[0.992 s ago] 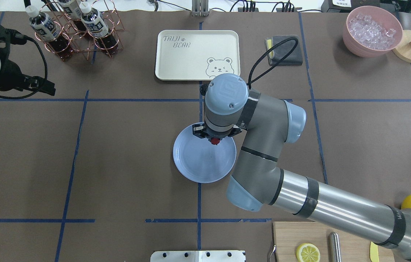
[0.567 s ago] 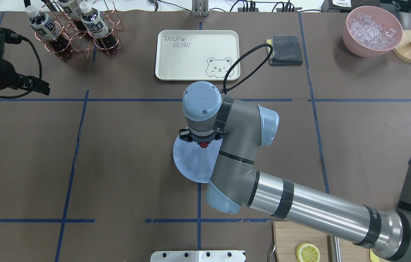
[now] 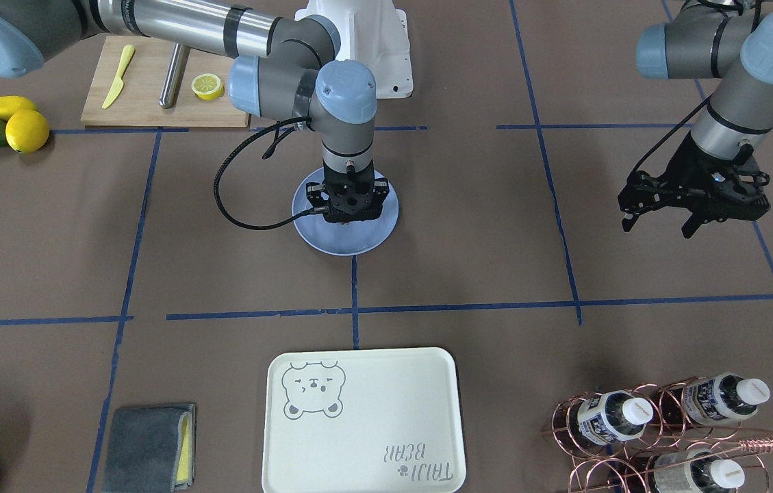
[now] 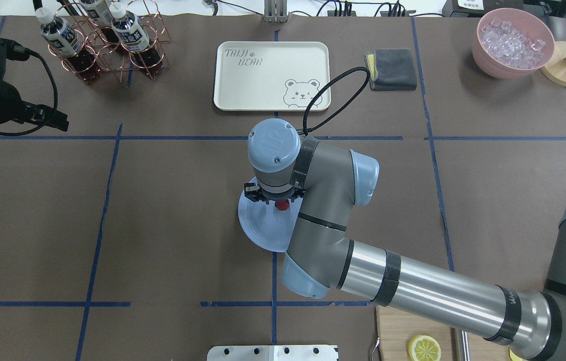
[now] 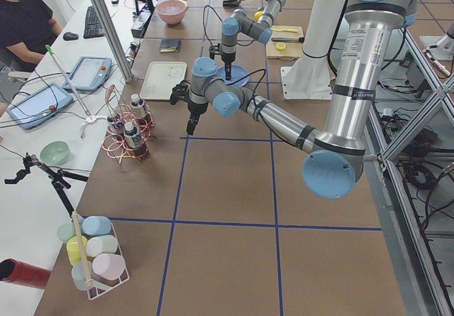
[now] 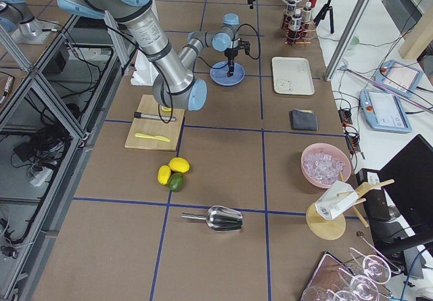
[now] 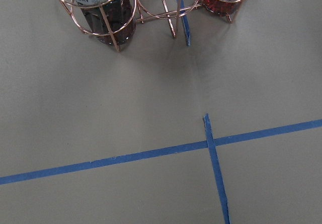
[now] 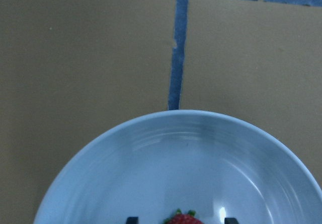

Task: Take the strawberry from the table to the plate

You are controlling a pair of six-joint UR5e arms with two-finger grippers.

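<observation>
The light blue-grey plate (image 4: 257, 228) lies at the table's middle, on a blue tape line. My right gripper (image 4: 276, 198) points straight down over it, low above the plate (image 3: 345, 244), opening around the small red strawberry (image 4: 281, 204). In the right wrist view the strawberry (image 8: 181, 218), red with green leaves, peeks in at the bottom edge between two dark fingertips (image 8: 132, 219), over the plate's glossy floor (image 8: 176, 158). My left gripper (image 3: 659, 224) hangs open and holds nothing, far off by the bottle rack.
A cream bear-print tray (image 4: 262, 75) lies beyond the plate. Further off stand a copper rack of bottles (image 4: 107, 40), a grey cloth (image 4: 393, 67) and a pink bowl of ice (image 4: 513, 42). A cutting board with a lemon half (image 4: 424, 347) sits near right, lemons (image 3: 16, 123) beside it.
My right arm carried the strawberry leftward from the plate's far rim to over its inner part, then slowed. The left arm shifted slightly back.
</observation>
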